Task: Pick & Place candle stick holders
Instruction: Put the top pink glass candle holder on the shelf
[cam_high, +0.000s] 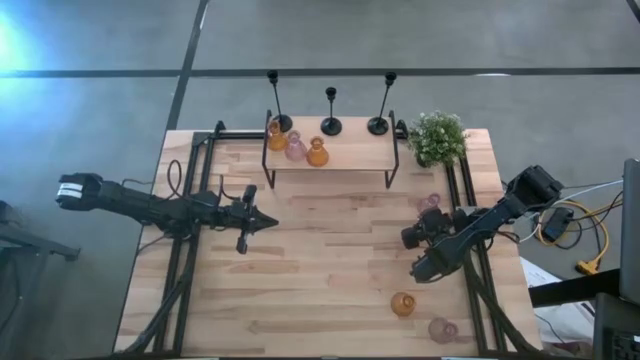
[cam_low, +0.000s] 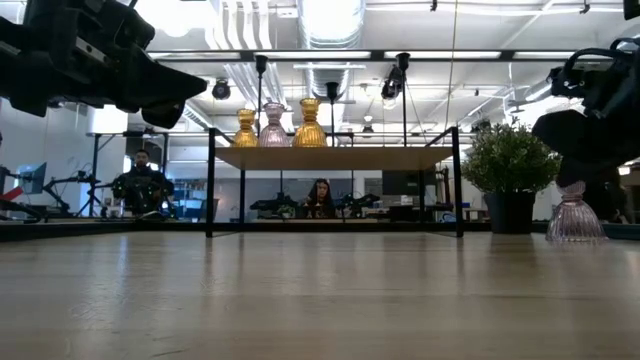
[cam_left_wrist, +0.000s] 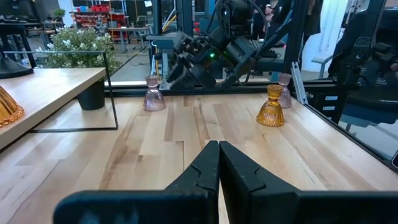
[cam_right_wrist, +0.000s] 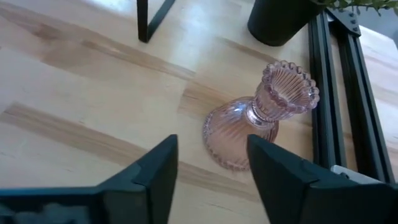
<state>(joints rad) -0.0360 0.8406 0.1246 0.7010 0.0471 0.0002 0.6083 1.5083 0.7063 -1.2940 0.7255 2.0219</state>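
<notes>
Three black tall-stemmed holders (cam_high: 331, 122) stand by the wooden shelf's (cam_high: 350, 157) far edge. Two amber glass holders (cam_high: 317, 153) and a pink one (cam_high: 296, 147) stand on the shelf. A pink glass holder (cam_right_wrist: 255, 124) stands upright on the table at the right. My right gripper (cam_right_wrist: 211, 174) is open just short of it, one finger on either side of its base, and it also shows in the high view (cam_high: 432, 216). An amber holder (cam_high: 403, 304) and a pink holder (cam_high: 441, 329) stand near the front right. My left gripper (cam_high: 270, 222) is shut and empty above the table's left middle.
A bushy green plant in a dark pot (cam_high: 437, 137) stands at the far right beside the shelf. Black rails (cam_high: 462, 190) run along the table's sides. People sit in the room beyond the table (cam_low: 320, 197). Bare wood lies between the two grippers (cam_high: 340, 250).
</notes>
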